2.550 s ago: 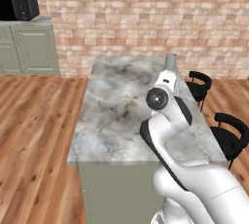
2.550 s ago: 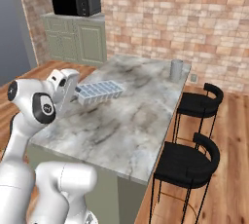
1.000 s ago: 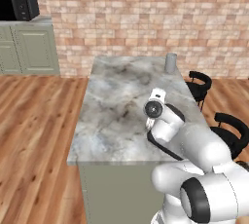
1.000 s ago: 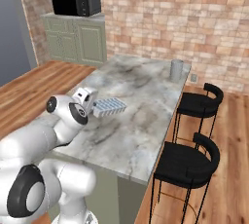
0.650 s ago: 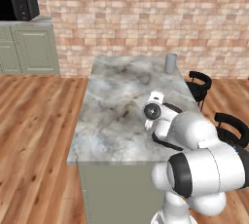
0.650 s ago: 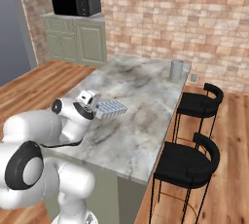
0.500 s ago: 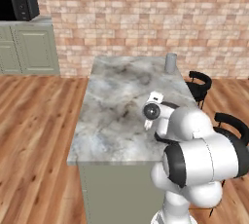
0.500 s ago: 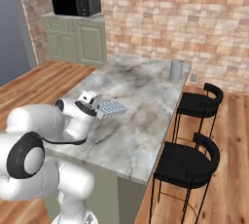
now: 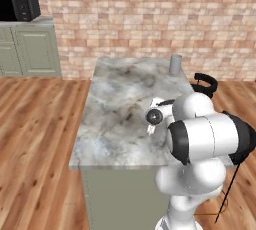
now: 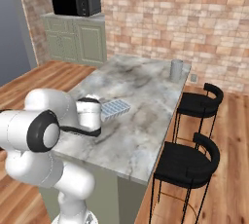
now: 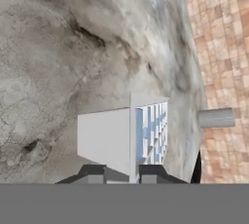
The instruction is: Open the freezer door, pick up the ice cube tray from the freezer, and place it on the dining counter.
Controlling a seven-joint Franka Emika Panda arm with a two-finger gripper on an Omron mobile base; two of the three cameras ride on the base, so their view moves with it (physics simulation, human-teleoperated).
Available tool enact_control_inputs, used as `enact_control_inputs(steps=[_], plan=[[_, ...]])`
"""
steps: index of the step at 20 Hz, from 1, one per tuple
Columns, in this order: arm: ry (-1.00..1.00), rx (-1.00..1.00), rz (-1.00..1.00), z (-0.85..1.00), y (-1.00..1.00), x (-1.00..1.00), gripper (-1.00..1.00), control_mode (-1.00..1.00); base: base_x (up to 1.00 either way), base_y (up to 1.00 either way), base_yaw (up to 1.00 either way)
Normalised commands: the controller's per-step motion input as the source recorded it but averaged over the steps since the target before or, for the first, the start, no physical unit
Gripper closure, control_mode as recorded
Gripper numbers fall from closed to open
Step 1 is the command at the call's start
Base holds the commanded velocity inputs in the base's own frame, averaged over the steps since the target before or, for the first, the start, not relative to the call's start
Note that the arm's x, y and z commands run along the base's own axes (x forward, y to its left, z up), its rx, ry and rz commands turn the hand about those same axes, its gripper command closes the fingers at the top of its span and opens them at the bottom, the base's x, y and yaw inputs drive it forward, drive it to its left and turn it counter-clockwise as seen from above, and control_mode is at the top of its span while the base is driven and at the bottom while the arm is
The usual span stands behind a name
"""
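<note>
I see my tool clenched on the tray, holding it level over the counter, near its middle. A grey cup stands at the far end.

counter: veined marble, smooth, light sheen | tray: matt pale plastic | floor: glossy wood | wall: rough brick | cup: matt grey metal

Ice cube tray over dining counter (near middle)
</note>
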Motion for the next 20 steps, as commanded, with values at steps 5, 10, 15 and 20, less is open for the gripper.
enact_control_inputs(steps=[5, 10, 15, 20], plan=[[0.01, 0.00, 0.00, -0.21, 0.00, 0.08, 1.00, -1.00, 0.00, 0.00, 0.00], [0.01, 0.00, 0.00, 0.00, 0.00, 0.00, 1.00, -1.00, 0.00, 0.00, 0.00], [0.00, 0.00, 0.00, 0.00, 0.00, 0.00, 1.00, -1.00, 0.00, 0.00, 0.00], [0.00, 0.00, 0.00, 0.00, 0.00, 0.01, 1.00, -1.00, 0.00, 0.00, 0.00]])
